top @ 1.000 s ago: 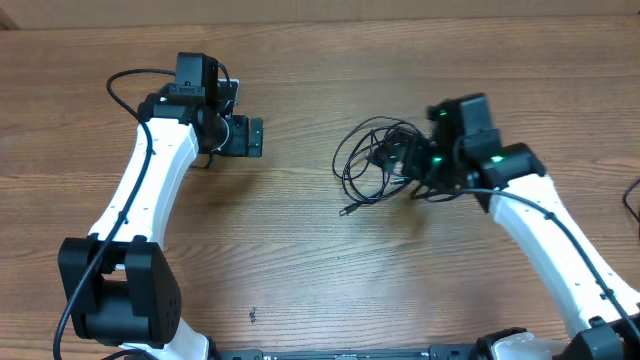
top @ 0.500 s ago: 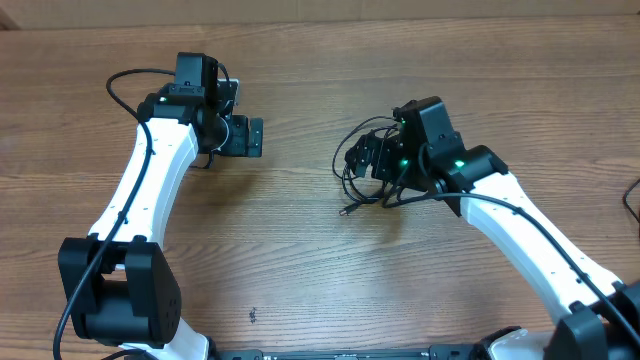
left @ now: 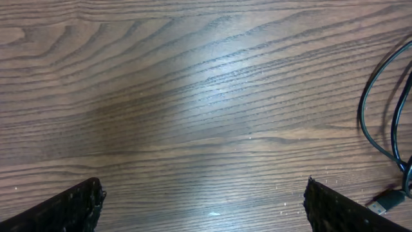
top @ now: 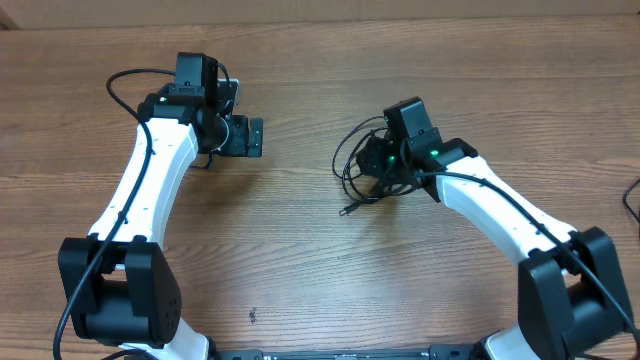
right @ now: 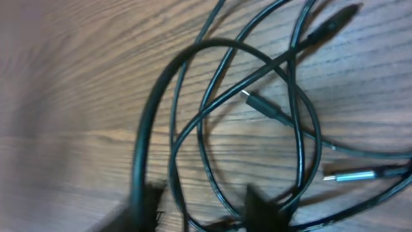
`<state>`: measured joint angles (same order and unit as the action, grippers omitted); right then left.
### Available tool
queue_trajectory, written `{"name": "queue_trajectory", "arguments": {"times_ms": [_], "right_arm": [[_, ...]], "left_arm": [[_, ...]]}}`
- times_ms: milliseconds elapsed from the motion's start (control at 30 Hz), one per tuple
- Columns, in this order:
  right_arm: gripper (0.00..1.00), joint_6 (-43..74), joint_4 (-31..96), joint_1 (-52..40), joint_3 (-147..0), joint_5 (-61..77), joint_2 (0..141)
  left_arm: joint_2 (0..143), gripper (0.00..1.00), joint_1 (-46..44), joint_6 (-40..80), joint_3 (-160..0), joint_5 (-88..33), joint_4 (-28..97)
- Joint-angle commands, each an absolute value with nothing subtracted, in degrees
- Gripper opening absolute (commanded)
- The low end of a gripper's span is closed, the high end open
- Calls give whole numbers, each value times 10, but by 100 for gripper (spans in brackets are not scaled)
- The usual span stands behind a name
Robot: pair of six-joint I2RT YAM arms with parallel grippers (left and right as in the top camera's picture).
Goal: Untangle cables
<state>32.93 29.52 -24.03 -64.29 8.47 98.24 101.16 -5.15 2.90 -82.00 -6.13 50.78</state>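
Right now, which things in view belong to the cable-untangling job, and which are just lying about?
Job: tangle of thin black cables with small plug ends; right gripper, down among them; left gripper, open, apart from them.
Just there: brown wooden table; a black wire at its right edge.

A robotics lab: 2 white arms (top: pixel 150 190) mounted at a wood-grain table (top: pixel 300 270).

Wooden table (top: pixel 300 260) bears cables (top: pixel 349 168) (tangled).
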Motion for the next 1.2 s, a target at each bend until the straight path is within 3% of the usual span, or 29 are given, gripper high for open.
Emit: {"name": "queue_trajectory", "arguments": {"times_ms": [0, 233, 533, 867, 1067, 1167], "right_arm": [[4, 328, 293, -241, -649, 82, 997], [4, 329, 324, -241, -667, 154, 978], [4, 328, 448, -241, -807, 151, 848], [4, 328, 442, -240, -956, 151, 730], [4, 328, 413, -240, -985, 150, 704], [4, 314, 458, -241, -985, 93, 712]], "left_arm": [[1011, 100, -51, 28, -817, -58, 507], [1011, 100, -51, 28, -817, -58, 507], [1011, 100, -51, 28, -817, -58, 507], [1011, 100, -51, 28, -817, -58, 507], [1011, 100, -51, 28, -817, -58, 507], [1011, 100, -51, 28, -817, -58, 507]]}}
